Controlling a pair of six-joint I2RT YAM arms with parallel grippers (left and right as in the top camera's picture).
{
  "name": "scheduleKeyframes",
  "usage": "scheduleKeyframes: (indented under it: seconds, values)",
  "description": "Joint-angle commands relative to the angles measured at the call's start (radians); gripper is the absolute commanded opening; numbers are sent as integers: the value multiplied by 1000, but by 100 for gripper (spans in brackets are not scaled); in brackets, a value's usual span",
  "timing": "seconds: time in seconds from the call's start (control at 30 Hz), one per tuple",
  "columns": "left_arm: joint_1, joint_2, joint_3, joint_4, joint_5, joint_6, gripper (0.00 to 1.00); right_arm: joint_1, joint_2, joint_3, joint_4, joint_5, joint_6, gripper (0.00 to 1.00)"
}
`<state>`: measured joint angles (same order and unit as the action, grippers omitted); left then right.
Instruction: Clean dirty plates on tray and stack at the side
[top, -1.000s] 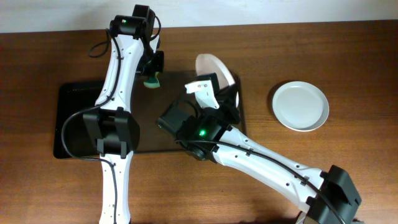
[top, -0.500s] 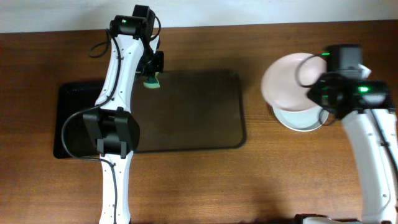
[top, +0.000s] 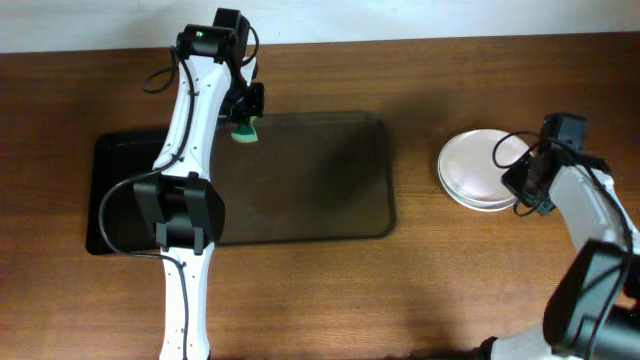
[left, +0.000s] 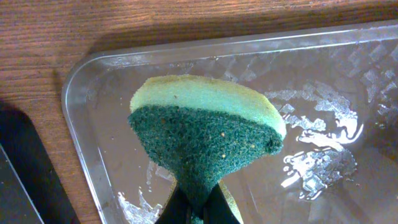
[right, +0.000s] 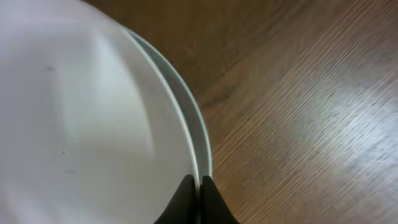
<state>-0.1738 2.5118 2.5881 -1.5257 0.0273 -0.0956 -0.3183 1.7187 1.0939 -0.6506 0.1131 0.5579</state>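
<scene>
We're stacking: right gripper (right: 199, 182) pinches top plate (top: 478, 165) rim on lower plate (right: 191, 124); left gripper (left: 194, 208) clamps sponge (left: 205, 124). Next: release, retract.

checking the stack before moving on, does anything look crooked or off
Slightly. The top plate sits off-centre on the plate below, whose rim shows as a crescent on one side. The right gripper pinches the top plate's rim. Nothing looks broken.

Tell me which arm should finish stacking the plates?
Right: the right gripper pinches the top plate's rim on the stack; the left gripper is off over the tray, holding a sponge.
</scene>
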Motion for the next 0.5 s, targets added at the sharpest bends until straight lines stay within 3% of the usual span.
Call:
scheduleKeyframes:
  seconds: [0.0, 0.07, 0.3, 0.47]
  values:
    - [-2, -6, -3, -5, 12, -9, 1, -2, 47, -7, -23, -26, -5, 48]
    - [0, -10, 3, -11, 11, -9, 1, -2, 26, 8, -48, -40, -7, 56]
    - [66, -118, 238, -163, 11, -9, 1, 17, -171, 293, -280, -140, -114, 65]
    - [142, -270, 192, -163, -1, -9, 1, 164, -241, 338, -309, -140, -132, 70]
